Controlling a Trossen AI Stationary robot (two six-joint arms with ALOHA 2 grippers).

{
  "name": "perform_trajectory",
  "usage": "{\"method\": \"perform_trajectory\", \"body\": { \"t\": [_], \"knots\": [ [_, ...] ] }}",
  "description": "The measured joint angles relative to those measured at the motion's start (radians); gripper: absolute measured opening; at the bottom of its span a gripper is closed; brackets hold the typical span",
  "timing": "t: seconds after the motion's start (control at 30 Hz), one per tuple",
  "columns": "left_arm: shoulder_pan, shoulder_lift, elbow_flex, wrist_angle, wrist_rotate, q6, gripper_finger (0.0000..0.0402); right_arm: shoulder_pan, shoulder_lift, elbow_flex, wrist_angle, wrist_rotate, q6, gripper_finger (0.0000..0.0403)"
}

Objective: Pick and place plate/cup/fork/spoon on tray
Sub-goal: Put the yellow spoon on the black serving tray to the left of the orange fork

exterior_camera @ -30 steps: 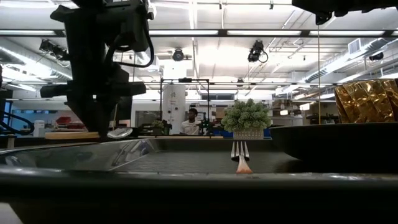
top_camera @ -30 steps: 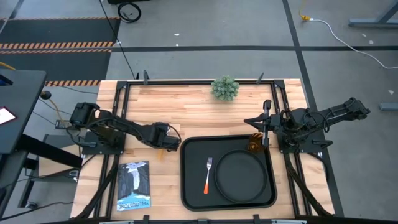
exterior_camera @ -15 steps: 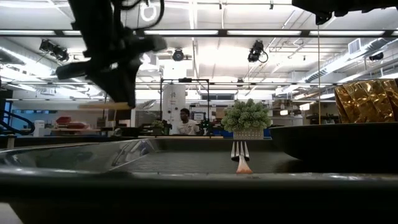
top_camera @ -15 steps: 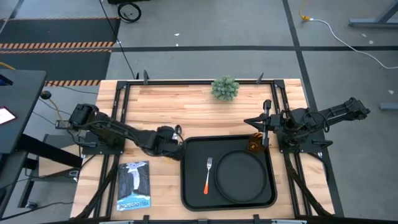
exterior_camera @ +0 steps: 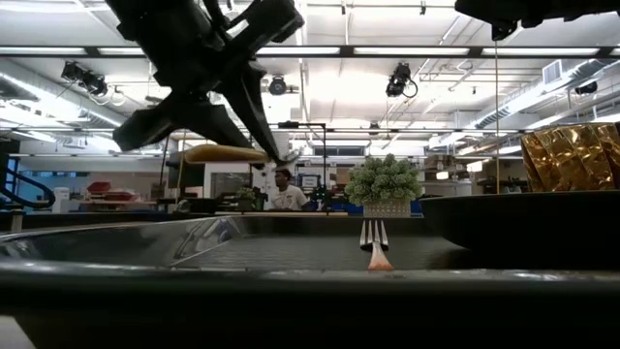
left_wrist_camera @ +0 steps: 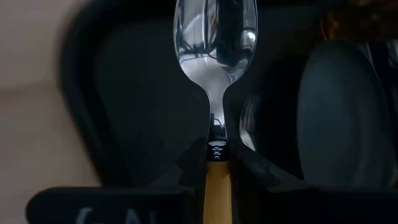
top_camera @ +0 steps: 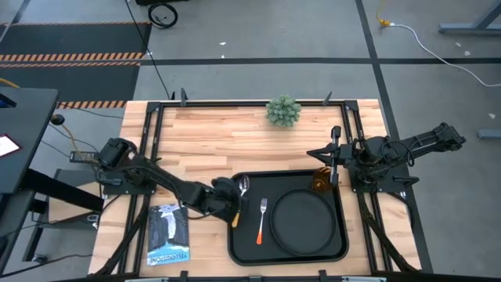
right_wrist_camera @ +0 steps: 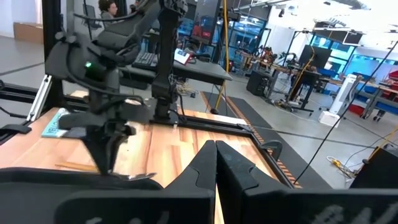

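My left gripper (top_camera: 235, 202) is shut on the spoon (top_camera: 243, 186), a silver bowl on an orange handle, above the left far corner of the black tray (top_camera: 235, 243). The fork (top_camera: 261, 219) lies on the tray to the left of the round dark plate (top_camera: 304, 222), its tines toward the far edge. At the tray's far right corner stands the amber cup (top_camera: 320, 182). My right gripper (top_camera: 317, 153) waits shut at the table's right, above and beyond the cup. My left gripper pinches the spoon's orange handle (left_wrist_camera: 216, 186) between its two fingers (left_wrist_camera: 193, 167), just behind the metal neck. The spoon runs across the fingers, its bowl (left_wrist_camera: 214, 43) pointing toward the table's far edge. It is lifted clear above the tray.
A green spiky plant ball (top_camera: 282, 110) sits at the table's far edge. A booklet (top_camera: 168, 233) lies left of the tray near the front edge. Black frame rails run along the table's left and right sides. A person (exterior_camera: 283, 190) shows in the room behind.
My left gripper has carried the spoon from the bare wood left of the tray toward the table's right and near edge, over the tray's left far corner. It has risen and tipped from pointing steeply down to a shallower slant, so the spoon now lies nearly level.
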Motion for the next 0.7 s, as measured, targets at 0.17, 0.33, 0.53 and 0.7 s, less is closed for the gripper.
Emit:
{"method": "perform_trajectory", "body": {
  "t": [0.17, 0.33, 0.53, 0.7],
  "knots": [
    [-0.025, 0.072, 0.075, 0.011, 0.011, -0.025, 0.0062, 0.0, 0.0, 0.0, -0.006, 0.0, 0.002, 0.0007],
    [-0.028, 0.158, 0.206, -0.091, 0.054, -0.027, 0.0062, 0.0, 0.0, 0.0, -0.004, -0.001, 0.002, 0.0007],
    [-0.035, 0.251, 0.341, -0.251, 0.111, -0.09, 0.0062, 0.0, 0.0, 0.0, -0.007, -0.002, 0.002, 0.0007],
    [-0.049, 0.304, 0.408, -0.287, 0.148, -0.161, 0.0062, 0.0, 0.0, 0.0, -0.008, -0.003, -0.003, 0.0007]
  ]
}}
